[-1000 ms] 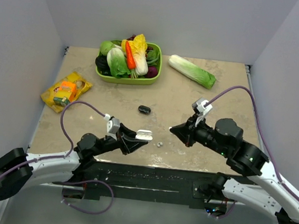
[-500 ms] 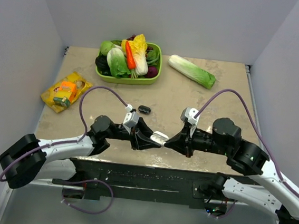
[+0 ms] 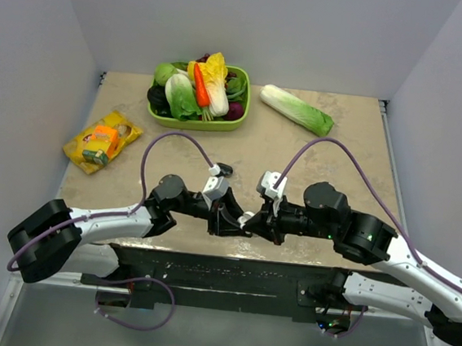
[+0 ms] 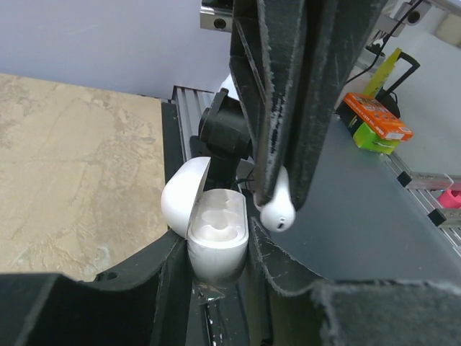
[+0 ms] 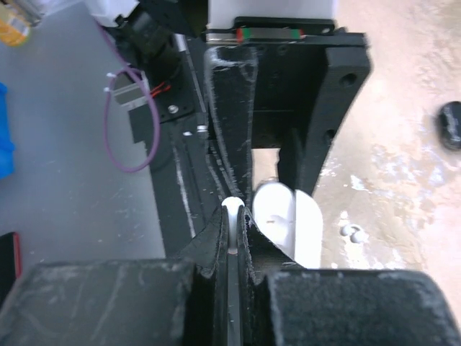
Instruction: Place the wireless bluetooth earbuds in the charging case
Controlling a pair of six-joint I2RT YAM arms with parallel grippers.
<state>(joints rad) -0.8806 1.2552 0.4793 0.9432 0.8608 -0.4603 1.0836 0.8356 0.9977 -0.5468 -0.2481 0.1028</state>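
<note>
The white charging case [image 4: 216, 245] stands upright with its lid [image 4: 181, 200] swung open to the left, and my left gripper [image 4: 216, 256] is shut on its body. Its two hollows look empty. One white earbud [image 4: 277, 213] hangs just right of and slightly above the case mouth, pinched by my right gripper [image 5: 232, 216]. In the right wrist view the earbud [image 5: 232, 207] shows between the fingertips, with the case [image 5: 284, 220] right beside it. From above, the left gripper [image 3: 231, 219] and right gripper [image 3: 252, 221] meet at the table's near edge over the case [image 3: 245, 218].
A small pale rounded piece [image 5: 351, 232] lies on the table beside the case. A black oval object [image 3: 223, 169] sits just behind the grippers. Farther back are a green basket [image 3: 195, 124] of vegetables, a loose cabbage [image 3: 296, 110] and a yellow packet [image 3: 101, 140].
Both arms moved in toward the middle: the left carried the open case rightward, the right brought the earbud leftward until it hangs beside the case mouth.
</note>
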